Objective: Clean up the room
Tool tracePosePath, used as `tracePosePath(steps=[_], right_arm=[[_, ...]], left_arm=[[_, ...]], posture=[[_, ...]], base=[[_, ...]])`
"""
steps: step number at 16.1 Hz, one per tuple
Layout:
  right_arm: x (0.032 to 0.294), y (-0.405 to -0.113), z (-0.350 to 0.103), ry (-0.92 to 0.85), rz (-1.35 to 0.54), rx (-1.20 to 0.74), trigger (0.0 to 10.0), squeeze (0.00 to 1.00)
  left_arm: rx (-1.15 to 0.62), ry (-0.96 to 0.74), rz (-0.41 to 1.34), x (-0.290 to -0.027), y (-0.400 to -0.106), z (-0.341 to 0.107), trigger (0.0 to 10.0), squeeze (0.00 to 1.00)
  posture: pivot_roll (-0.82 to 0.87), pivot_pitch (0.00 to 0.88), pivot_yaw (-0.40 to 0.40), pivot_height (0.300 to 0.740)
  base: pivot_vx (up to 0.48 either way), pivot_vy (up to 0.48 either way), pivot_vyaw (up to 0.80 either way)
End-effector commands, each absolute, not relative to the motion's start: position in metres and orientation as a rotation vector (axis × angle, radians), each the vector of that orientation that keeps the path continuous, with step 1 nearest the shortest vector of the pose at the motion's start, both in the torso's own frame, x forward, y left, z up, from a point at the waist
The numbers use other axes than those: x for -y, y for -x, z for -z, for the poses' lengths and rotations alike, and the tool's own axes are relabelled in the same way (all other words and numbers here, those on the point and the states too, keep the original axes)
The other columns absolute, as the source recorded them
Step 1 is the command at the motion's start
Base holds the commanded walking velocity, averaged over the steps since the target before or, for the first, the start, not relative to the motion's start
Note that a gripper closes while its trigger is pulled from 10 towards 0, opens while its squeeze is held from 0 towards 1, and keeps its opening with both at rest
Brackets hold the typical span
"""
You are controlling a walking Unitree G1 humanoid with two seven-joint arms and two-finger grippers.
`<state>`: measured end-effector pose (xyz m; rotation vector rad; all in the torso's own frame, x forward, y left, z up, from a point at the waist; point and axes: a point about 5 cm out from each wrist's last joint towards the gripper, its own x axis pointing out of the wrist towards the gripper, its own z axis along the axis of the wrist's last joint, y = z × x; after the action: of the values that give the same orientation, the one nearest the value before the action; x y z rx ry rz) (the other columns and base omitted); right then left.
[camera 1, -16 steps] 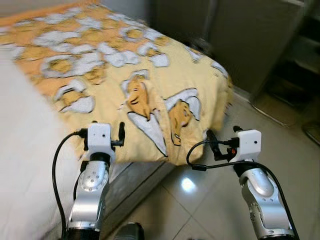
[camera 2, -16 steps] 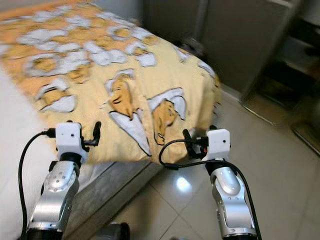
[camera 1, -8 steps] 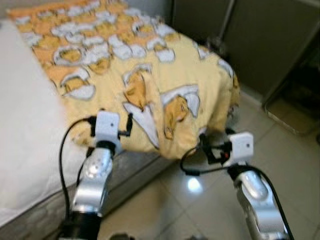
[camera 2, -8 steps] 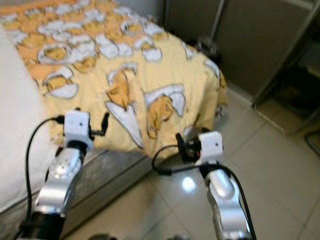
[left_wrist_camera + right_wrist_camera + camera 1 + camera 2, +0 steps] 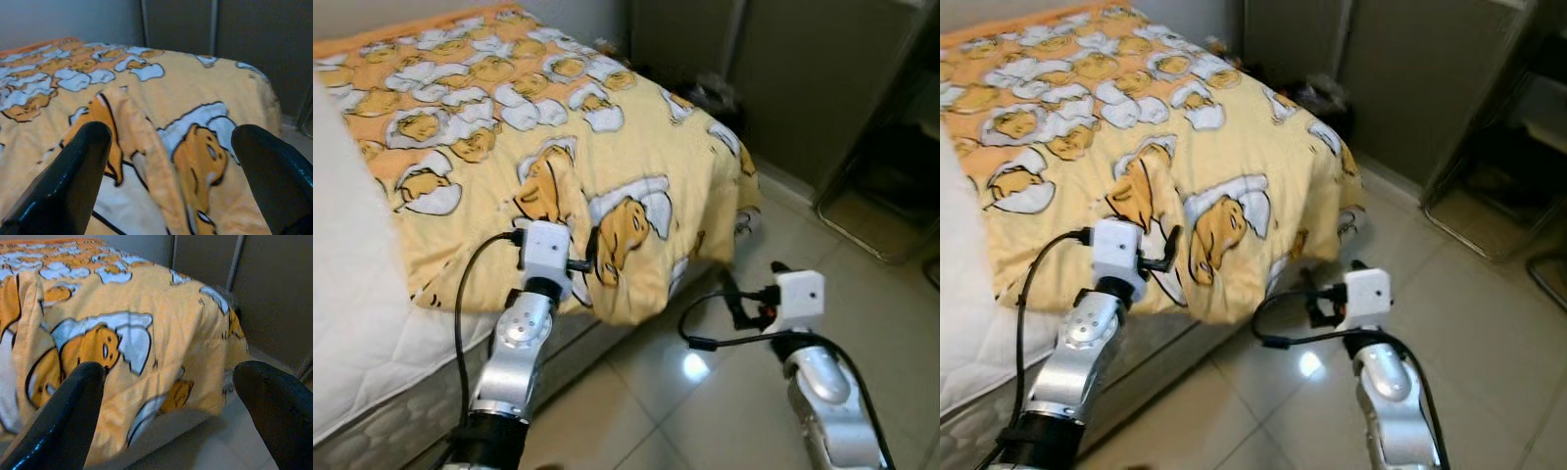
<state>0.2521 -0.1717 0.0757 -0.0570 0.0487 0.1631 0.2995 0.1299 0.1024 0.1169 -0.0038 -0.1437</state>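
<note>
A yellow blanket [image 5: 558,127] printed with egg characters covers the bed, and its corner hangs down toward the floor. My left gripper [image 5: 591,260] is open right at a raised fold of that blanket near the bed's edge. In the left wrist view the fold [image 5: 146,147] runs between the two spread fingers [image 5: 73,181]. My right gripper [image 5: 732,296] is open over the tiled floor, just off the hanging corner and holding nothing. The right wrist view looks at the draped corner [image 5: 161,347] from a short way off.
Bare white mattress [image 5: 352,294] shows on the left of the bed. Dark wardrobe doors [image 5: 803,69] stand behind it, with small dark clutter [image 5: 710,93] at their foot. A metal rack [image 5: 881,186] is at the right. Glossy tile floor [image 5: 705,392] lies between bed and rack.
The head view has swung and steadied. My left gripper has closed in on the blanket's edge and now sits at its fold. The right gripper stays over the floor by the corner.
</note>
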Motion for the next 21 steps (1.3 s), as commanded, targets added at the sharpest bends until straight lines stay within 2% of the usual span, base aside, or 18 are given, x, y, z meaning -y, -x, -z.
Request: tracePosePath(steps=[1, 7, 12, 14, 17, 21], right_arm=[[0.166, -0.252, -0.075, 0.052, -0.178, -0.048, 10.0, 0.0], [0.166, -0.249, -0.073, 0.064, -0.185, -0.053, 10.0, 0.0], [0.167, -0.248, -0.074, 0.045, -0.152, -0.043, 10.0, 0.0], [0.167, -0.246, -0.073, 0.043, -0.148, -0.048, 10.0, 0.0], [0.168, -0.244, -0.072, 0.044, -0.142, -0.052, 10.0, 0.0], [0.166, -0.244, -0.072, 0.041, -0.146, -0.052, 10.0, 0.0]], left_arm=[[-0.009, -0.119, 0.116, -0.14, -0.3, -0.1, 10.0, 0.0], [-0.049, -0.08, 0.061, -0.146, -0.304, -0.095, 10.0, 0.0], [-0.05, -0.097, 0.068, -0.146, -0.31, -0.096, 10.0, 0.0], [-0.047, -0.161, 0.072, -0.145, -0.312, -0.096, 10.0, 0.0], [-0.064, -0.145, 0.087, -0.149, -0.315, -0.095, 10.0, 0.0], [-0.078, -0.145, 0.087, -0.152, -0.318, -0.095, 10.0, 0.0]], posture=[[-0.08, 0.054, 0.016, 0.74], [-0.09, 0.047, 0.021, 0.74], [-0.1, 0.059, 0.048, 0.74], [-0.11, 0.063, 0.052, 0.74], [-0.11, 0.067, 0.052, 0.74], [-0.1, 0.068, 0.056, 0.74]], base=[[0.352, -0.322, 0.0], [0.406, -0.173, 0.0], [0.471, 0.0, 0.44], [0.0, 0.0, 0.0], [0.0, 0.109, 0.0], [0.351, 0.265, 0.0]])
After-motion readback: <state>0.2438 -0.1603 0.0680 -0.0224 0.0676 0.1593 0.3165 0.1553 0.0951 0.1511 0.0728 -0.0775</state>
